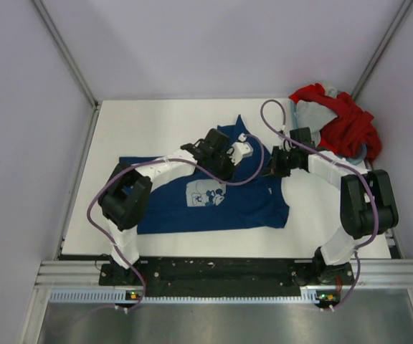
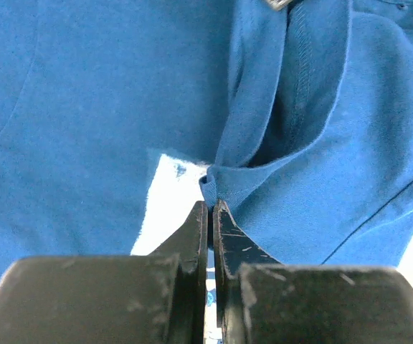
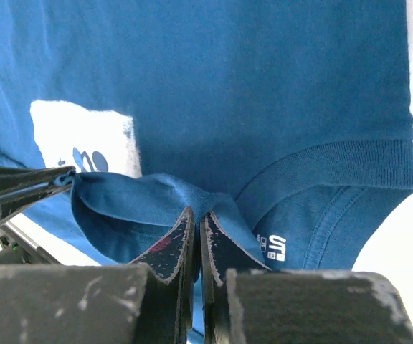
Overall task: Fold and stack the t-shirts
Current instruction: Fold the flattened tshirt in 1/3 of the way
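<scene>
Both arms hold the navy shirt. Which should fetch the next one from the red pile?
Probably right: the red-and-grey pile sits far right, just beyond the right arm; the left arm would have to cross over.

Bright even light, soft shadows, table (image 2: pixel 169 215) glaring white.

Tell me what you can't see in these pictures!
- Right wrist view: a lifted fold of the navy t-shirt covers the bottom of its print.
- Right wrist view: writing on the neck label is too small to read.
- Top view: the red t-shirt hides whatever lies under it.
</scene>
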`<action>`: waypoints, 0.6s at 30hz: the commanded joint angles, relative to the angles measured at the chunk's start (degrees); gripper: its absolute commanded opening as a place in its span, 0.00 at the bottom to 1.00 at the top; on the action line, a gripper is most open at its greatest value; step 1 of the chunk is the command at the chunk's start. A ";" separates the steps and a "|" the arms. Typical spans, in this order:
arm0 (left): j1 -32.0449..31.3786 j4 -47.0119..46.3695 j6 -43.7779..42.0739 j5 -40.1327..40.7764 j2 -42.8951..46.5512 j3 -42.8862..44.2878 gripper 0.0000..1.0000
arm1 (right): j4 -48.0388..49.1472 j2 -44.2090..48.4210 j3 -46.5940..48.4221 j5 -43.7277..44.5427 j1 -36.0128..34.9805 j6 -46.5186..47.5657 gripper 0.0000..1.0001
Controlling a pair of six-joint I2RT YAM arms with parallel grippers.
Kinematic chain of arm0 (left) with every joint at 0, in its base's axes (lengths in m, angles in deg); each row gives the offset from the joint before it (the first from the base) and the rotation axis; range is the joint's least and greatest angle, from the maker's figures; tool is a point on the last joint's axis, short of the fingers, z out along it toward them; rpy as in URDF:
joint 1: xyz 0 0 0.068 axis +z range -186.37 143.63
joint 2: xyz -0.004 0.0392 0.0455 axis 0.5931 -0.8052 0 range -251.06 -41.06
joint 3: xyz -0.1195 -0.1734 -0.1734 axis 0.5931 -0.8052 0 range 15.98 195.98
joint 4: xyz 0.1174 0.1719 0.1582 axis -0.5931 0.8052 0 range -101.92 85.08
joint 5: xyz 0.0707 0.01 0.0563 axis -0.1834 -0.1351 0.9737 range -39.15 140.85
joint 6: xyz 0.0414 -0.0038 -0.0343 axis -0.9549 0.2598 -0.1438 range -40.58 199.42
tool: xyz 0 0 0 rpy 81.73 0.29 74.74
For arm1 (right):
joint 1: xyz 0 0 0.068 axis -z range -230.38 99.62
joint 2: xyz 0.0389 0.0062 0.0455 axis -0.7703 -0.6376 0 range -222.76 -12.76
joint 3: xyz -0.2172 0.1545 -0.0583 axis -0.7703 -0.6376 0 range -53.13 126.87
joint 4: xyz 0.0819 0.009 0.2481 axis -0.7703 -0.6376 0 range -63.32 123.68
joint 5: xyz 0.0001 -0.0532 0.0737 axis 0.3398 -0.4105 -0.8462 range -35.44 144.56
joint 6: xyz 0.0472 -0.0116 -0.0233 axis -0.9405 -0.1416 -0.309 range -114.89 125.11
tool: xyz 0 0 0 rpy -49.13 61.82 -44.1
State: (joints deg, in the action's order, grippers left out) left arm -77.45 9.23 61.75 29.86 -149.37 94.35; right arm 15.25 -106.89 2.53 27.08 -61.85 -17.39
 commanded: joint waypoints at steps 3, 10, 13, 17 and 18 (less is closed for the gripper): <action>1.88 -4.97 6.68 -2.65 -1.46 -2.25 0.00 | 0.77 -0.97 4.98 0.15 -0.05 -0.17 0.00; 2.67 -6.73 11.86 0.16 -3.48 -3.05 0.00 | -1.86 -1.07 9.46 5.32 0.13 0.26 0.38; 3.55 -7.00 14.41 1.57 -4.10 -2.96 0.00 | -5.19 4.11 9.21 11.12 0.13 1.05 0.43; 4.17 -7.17 17.40 3.67 -3.93 -3.48 0.00 | -8.37 12.63 2.37 16.22 -1.63 0.62 0.42; 4.25 -7.43 17.41 3.85 -3.49 -3.66 0.00 | -8.54 14.13 -0.52 16.67 -2.33 0.18 0.42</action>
State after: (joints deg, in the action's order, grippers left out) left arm -73.96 4.62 75.41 31.54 -153.44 91.29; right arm 10.00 -102.08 7.63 37.53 -61.96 -17.37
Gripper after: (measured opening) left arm 0.015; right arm 0.428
